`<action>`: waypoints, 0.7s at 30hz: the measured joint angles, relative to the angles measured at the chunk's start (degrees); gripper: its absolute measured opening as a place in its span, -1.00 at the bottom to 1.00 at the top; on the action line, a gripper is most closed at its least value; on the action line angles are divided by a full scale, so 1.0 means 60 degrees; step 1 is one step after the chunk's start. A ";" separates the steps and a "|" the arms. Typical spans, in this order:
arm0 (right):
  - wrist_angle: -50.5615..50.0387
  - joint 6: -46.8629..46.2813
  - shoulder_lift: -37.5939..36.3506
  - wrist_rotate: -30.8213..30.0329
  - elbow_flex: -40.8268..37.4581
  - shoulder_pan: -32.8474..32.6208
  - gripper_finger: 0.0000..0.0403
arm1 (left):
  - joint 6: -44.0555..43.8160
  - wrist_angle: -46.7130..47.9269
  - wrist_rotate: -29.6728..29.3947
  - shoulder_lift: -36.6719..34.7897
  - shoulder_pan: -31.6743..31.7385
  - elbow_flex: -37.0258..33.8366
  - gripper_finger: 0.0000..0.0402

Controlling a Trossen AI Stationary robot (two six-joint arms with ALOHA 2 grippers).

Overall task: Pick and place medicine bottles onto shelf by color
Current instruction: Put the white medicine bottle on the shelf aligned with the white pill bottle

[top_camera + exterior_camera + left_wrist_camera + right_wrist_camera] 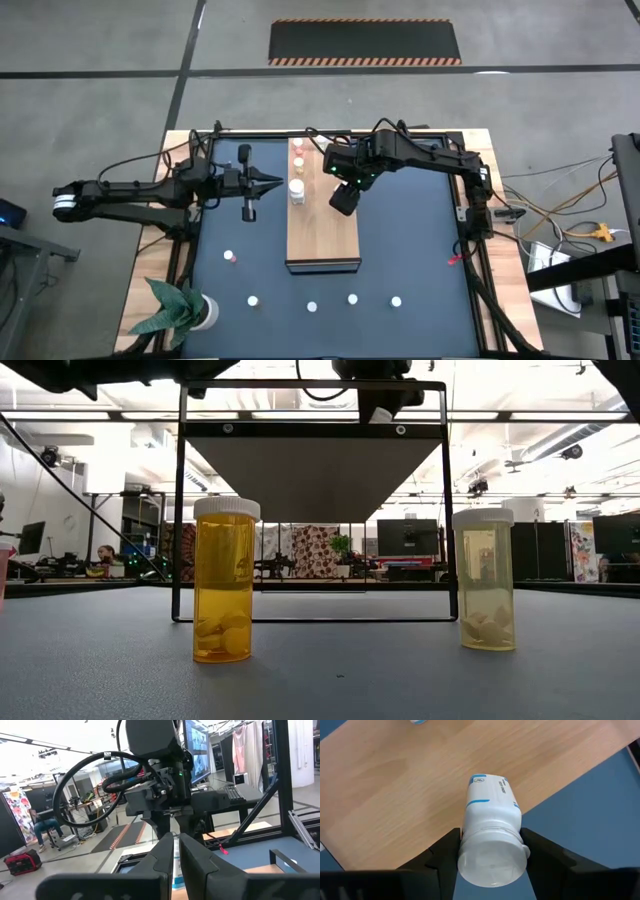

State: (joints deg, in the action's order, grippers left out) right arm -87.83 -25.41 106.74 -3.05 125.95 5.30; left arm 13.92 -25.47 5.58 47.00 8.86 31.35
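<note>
The wooden shelf (322, 215) lies along the middle of the dark mat. Three small bottles (297, 165) stand in a row at its far end. Several white-capped bottles (352, 298) stand on the mat near the front edge, and one with a pink body (230, 257) stands at the left. My right gripper (343, 198) hangs over the shelf's right edge, part open around a white bottle with a blue label (490, 810). My left gripper (275, 181) is shut and level, left of the shelf, pointing at it. My right gripper is around the white bottle near its cap end (492, 862), with one finger (440, 857) on each side. The fingers come from above, slanting down along the bottle. The bottle stands on the shelf, its bottom on the board.
A potted green plant (180, 310) stands at the mat's near left corner. In the low view an orange bottle (224, 580) and a yellowish one (487, 580) stand in front of the shelf's black frame (180, 510). Cables lie to the right of the table.
</note>
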 joint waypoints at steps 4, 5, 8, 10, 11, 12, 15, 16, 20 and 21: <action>0.0086 0.0176 0.0000 -0.0007 -0.0004 0.0000 -0.08 | -0.0002 -0.0002 0.0000 -0.0004 0.0000 0.0000 -0.94; 0.0092 0.0243 0.0000 -0.0007 -0.0004 0.0000 -0.08 | -0.0002 -0.0004 0.0000 -0.0004 0.0000 0.0000 -0.94; 0.0100 0.0459 0.0000 -0.0007 -0.0007 0.0000 -0.08 | -0.0002 -0.0003 0.0000 0.0007 0.0000 0.0000 -0.94; 0.0125 0.0847 0.0002 -0.0001 -0.0019 0.0000 -0.08 | -0.0002 -0.0004 0.0000 0.0007 0.0000 0.0000 -0.94; 0.0155 0.1015 0.0026 -0.0008 -0.0022 -0.0011 -0.09 | -0.0002 -0.0004 0.0000 0.0004 0.0000 0.0000 -0.94; 0.0211 0.1092 0.0036 -0.0015 -0.0022 -0.0018 -0.10 | -0.0002 -0.0004 0.0000 0.0004 0.0000 0.0000 -0.94; 0.0305 0.1029 0.0044 -0.0007 -0.0022 -0.0018 -0.10 | -0.0002 -0.0004 0.0000 0.0004 -0.0004 0.0000 -0.94; 0.0301 0.1016 0.0044 -0.0007 -0.0024 -0.0018 -0.09 | -0.0002 -0.0004 0.0000 0.0004 -0.0007 0.0000 -0.94; 0.0313 0.0995 0.0044 -0.0007 -0.0029 -0.0004 0.01 | -0.0002 -0.0004 0.0000 0.0002 -0.0007 0.0000 -0.94; 0.0329 0.0995 0.0044 -0.0007 -0.0033 -0.0004 0.04 | -0.0002 -0.0004 0.0000 0.0004 -0.0007 0.0000 -0.94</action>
State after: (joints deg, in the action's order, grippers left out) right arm -85.86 -19.44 107.00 -3.09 125.75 5.28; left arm 13.91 -25.50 5.58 47.03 8.82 31.35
